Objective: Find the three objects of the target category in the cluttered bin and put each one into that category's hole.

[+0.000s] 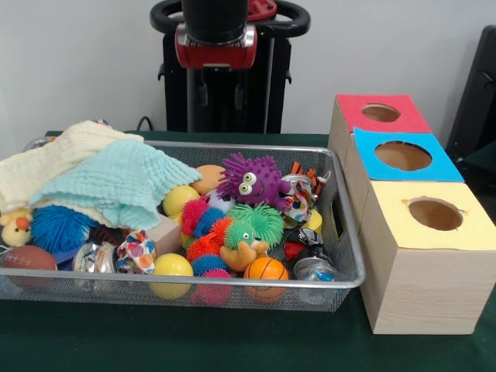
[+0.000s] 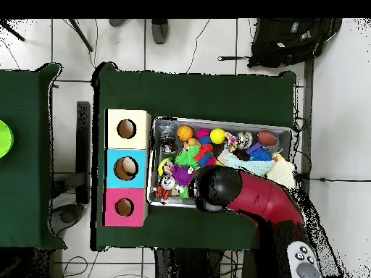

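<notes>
A wire mesh bin [image 1: 346, 246] holds a heap of toys: a purple googly-eyed monster [image 1: 252, 180], a green fuzzy creature [image 1: 253, 225], a small basketball [image 1: 266, 270], a yellow ball [image 1: 172, 266], a football [image 1: 27, 258] and a blue spiky ball [image 1: 62, 227]. Beside the bin stand three wooden boxes with round holes, topped red [image 1: 380, 113], blue [image 1: 403, 156] and yellow [image 1: 435, 214]. My gripper [image 1: 220, 91] hangs high over the bin's far edge, holding nothing that I can see. In the overhead view the arm [image 2: 217, 190] hides the gripper and part of the bin [image 2: 155, 163].
A mint cloth [image 1: 116, 184] and a cream cloth [image 1: 54, 155] cover the toys at one end of the bin. A yellow plush duck [image 1: 15, 227] sits by them. A dark bag [image 2: 290, 40] lies on the floor beyond the table.
</notes>
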Robot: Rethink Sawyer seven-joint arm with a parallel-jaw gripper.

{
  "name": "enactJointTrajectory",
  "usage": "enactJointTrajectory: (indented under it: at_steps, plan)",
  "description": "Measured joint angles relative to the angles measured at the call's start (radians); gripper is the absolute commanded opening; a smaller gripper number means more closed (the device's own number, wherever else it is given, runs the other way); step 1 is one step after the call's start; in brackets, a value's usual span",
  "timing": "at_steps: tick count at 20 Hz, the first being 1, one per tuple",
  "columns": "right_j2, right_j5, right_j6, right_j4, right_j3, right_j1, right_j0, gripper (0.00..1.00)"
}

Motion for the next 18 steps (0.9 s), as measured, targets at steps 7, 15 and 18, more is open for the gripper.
enactJointTrajectory:
  at_steps: [7, 15, 18]
  plan:
    - [-0.009, -0.043, 0.000, 0.000, -0.051, 0.076, 0.013, 1.00]
    - [-0.010, -0.043, 0.000, 0.000, -0.086, 0.124, 0.015, 1.00]
    - [-0.010, -0.043, 0.000, 0.001, -0.097, 0.132, 0.015, 1.00]
